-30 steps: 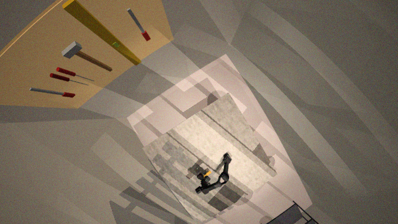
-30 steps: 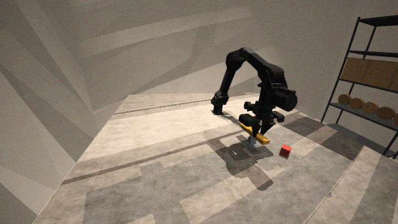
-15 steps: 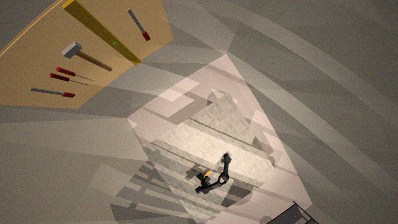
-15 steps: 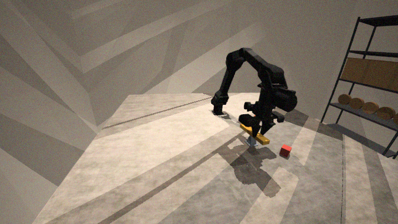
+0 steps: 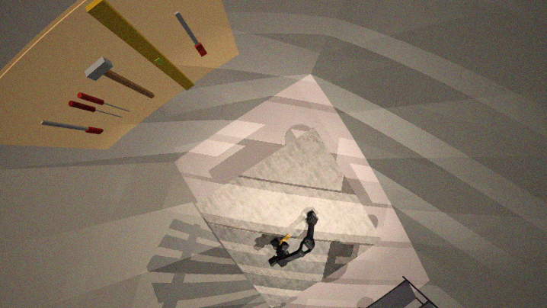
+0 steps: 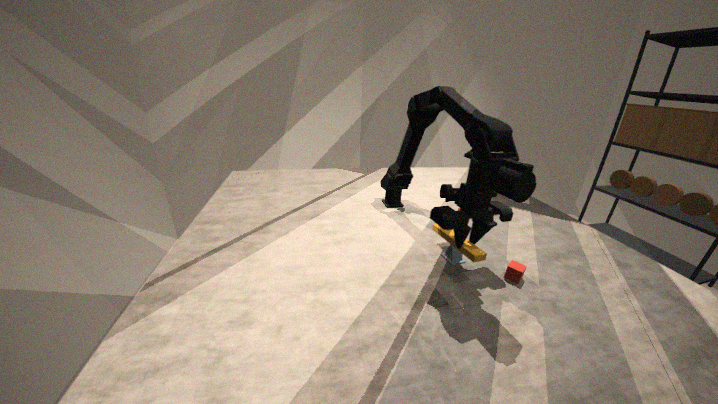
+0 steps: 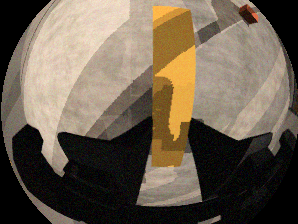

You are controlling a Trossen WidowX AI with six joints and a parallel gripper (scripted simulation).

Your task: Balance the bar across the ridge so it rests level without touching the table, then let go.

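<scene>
yellow bar (image 5: 285,239) (image 6: 475,251) (image 7: 175,65) pinched in pincer (image 5: 280,245) (image 6: 465,244) (image 7: 170,121); grey-blue ridge (image 6: 454,256) visible in exterior, unseen from top.

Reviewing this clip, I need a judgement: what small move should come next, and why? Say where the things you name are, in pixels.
Probably ease the long yellow bar (image 5: 285,239) (image 6: 474,250) (image 7: 182,65) gently down before releasing: the black gripper (image 6: 465,243) (image 7: 170,121) grips it above the small blue-grey ridge (image 6: 453,256), contact unclear.
</scene>
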